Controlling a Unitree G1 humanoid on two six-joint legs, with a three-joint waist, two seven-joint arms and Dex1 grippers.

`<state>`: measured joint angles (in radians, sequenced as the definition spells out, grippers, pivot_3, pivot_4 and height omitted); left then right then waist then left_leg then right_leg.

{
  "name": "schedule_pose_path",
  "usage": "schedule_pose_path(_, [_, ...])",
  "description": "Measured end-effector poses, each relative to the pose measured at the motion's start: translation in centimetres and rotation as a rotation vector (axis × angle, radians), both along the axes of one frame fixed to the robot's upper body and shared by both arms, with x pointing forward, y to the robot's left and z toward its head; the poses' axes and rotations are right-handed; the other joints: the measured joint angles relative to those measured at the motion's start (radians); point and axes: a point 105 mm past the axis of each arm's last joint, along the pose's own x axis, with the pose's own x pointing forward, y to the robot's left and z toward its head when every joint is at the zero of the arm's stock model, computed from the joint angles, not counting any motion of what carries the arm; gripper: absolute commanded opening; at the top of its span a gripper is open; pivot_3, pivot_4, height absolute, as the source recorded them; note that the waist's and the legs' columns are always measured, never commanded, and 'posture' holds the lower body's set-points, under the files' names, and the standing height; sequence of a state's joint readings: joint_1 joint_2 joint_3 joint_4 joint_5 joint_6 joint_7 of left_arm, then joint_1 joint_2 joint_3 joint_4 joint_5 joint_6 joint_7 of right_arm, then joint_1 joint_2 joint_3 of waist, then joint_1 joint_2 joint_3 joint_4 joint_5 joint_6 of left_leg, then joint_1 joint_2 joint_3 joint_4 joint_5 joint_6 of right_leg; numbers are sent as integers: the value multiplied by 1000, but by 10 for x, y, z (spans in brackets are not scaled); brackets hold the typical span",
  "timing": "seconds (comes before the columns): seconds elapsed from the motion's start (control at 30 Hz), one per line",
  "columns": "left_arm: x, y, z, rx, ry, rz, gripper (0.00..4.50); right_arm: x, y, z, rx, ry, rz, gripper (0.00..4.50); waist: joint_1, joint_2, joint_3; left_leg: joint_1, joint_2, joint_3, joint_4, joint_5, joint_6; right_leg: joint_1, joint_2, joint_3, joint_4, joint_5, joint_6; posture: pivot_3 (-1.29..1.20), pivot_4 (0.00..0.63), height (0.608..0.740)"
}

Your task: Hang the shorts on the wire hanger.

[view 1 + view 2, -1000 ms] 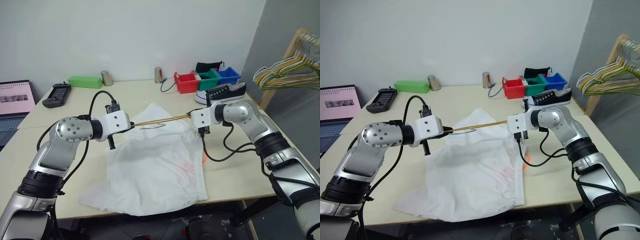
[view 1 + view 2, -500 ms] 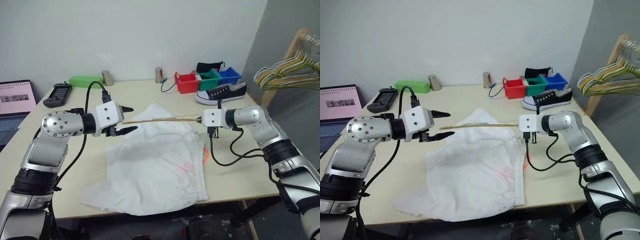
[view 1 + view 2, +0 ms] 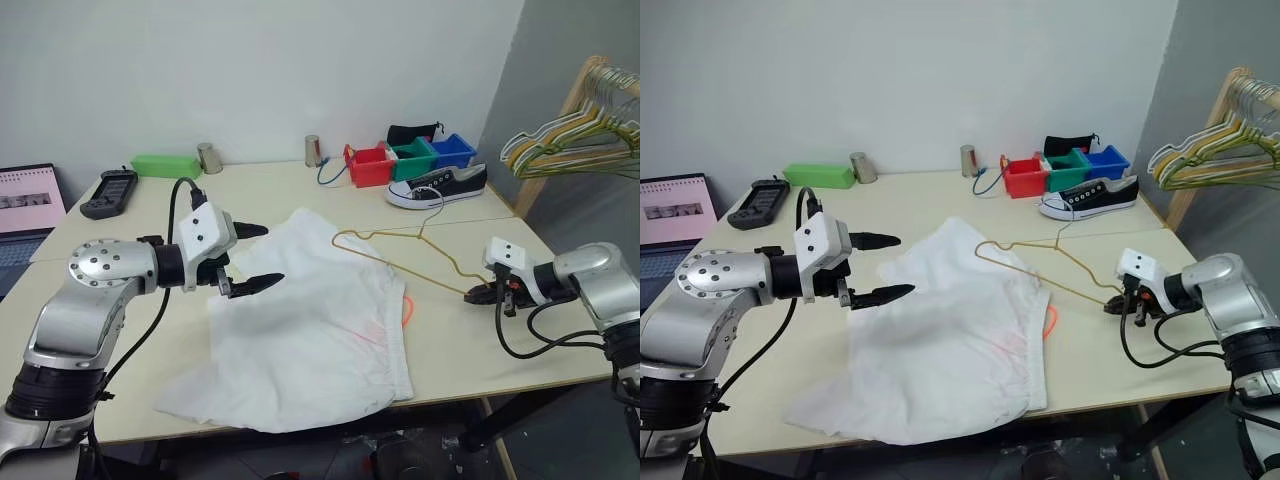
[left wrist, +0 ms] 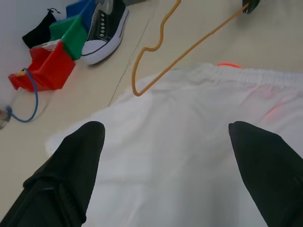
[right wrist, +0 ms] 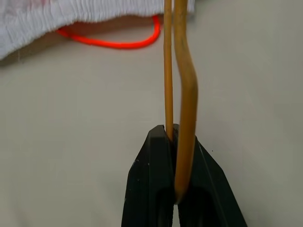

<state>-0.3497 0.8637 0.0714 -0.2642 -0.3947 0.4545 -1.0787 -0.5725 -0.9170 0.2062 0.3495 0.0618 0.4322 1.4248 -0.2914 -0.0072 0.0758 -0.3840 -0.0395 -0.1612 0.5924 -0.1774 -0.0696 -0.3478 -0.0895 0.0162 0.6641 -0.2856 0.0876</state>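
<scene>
Handover of the thin tan-gold wire hanger [image 3: 400, 250] from two end effectors to one. The left end effector [image 3: 250, 257], which a second ago was pressed together at one end of the hanger, now stands with its two black fingers [image 4: 75, 170] spread wide above the far-left part of the large white thin-fabric shorts [image 3: 310, 330], holding nothing. The right end effector [image 3: 478, 292] remains pinched shut on one corner of the hanger, both wire strands clamped between its fingertips in the right wrist view. It has swung out toward the right edge of the pale table [image 3: 470, 340] and lower. The hanger has come with it: it now slopes from that grip back over the waistband, its free end above the shorts' far corner and its hook [image 3: 432, 197] rising toward the black-and-white sneaker [image 3: 436, 186]. Whether the free end touches the fabric cannot be told. The shorts lie spread flat at the table's near middle, the orange-red drawstring [image 3: 407, 311] looped at their right edge. In all likelihood the hanging proper has not begun: the left end effector is free to gather fabric.
</scene>
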Motion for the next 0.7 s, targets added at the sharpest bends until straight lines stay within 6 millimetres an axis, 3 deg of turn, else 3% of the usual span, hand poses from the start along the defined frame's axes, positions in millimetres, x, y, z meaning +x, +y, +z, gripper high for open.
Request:
schedule_pose_path(0.13, [-20, -7, -16, -55, 130, -27, 4435, -28, -29, 10, 34, 175, -111, 0, 0, 0, 0, -2, 0, 1, 0, -1, 1, -1, -1, 0, -1, -1, 0, -265, 22, 740])
schedule_pose_path(0.2, [-35, -12, -25, -89, 198, -38, 4435, -51, -48, 14, 70, 290, -221, 0, 1, 0, 1, -2, 0, 1, 0, -2, 2, -1, -1, 0, -1, -5, -8, -271, 31, 740])
schedule_pose_path(0.37, [-68, -24, -50, -136, 323, -57, 4435, -96, -69, -7, 147, 537, -396, 0, -6, -3, 3, -1, 2, 4, 1, -4, -1, -1, -2, -1, -1, -6, -10, -270, 42, 740])
schedule_pose_path(0.53, [-81, -30, -68, -212, 352, 13, 4435, -145, -72, -25, 243, 765, -515, 0, -6, -4, 4, -1, 3, 11, 3, -7, -2, -1, -4, 0, -2, -7, -10, -281, 57, 740])
schedule_pose_path(0.7, [-83, -32, -71, -199, 335, 23, 4435, -161, -53, -14, 335, 855, -521, 0, -10, -4, 6, -1, 17, 29, 6, -8, -5, -4, -3, -4, -5, -8, -12, -285, 62, 740])
